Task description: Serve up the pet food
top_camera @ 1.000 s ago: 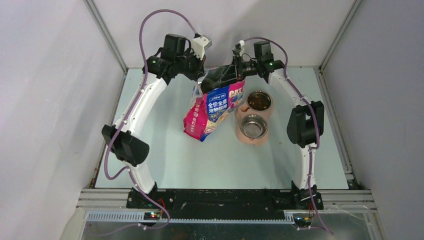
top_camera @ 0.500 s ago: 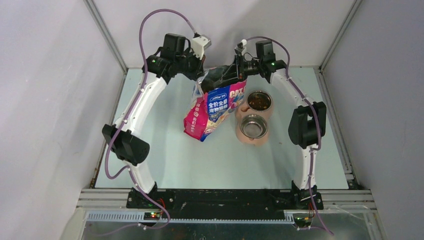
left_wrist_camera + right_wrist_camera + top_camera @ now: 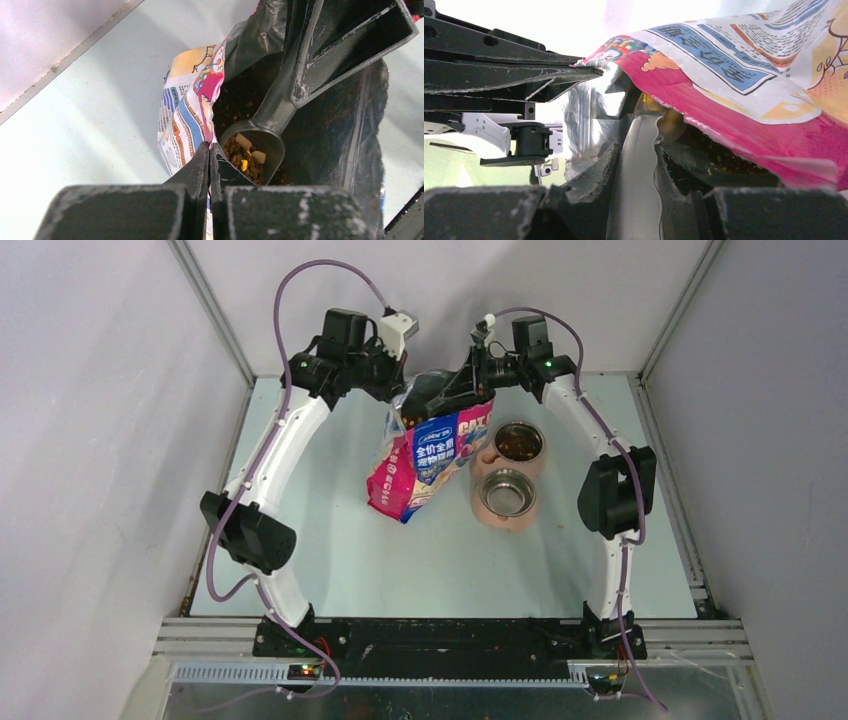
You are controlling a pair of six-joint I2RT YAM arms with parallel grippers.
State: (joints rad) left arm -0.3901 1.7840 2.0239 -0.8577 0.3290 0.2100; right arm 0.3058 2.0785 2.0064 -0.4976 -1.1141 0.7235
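Both your arms arch inward and meet at the far middle of the table (image 3: 330, 540), over the open mouth of the bag (image 3: 425, 455). The left gripper (image 3: 402, 398) is clamped tight on the bag's rim, and the right gripper (image 3: 458, 390) grasps the handle of the clear scoop (image 3: 260, 135), which reaches down inside the bag. The overhead view hides the scoop's bowl. Your left wrist view shows it tilted and carrying pet food (image 3: 245, 157), with more kibble deeper in the bag. The far bowl (image 3: 542, 443) already holds kibble, while the near bowl (image 3: 507, 492) shows bare steel. The bag stands just left of the bowls, the back wall sits close behind both wrists, and your room to move lies toward the arm bases.
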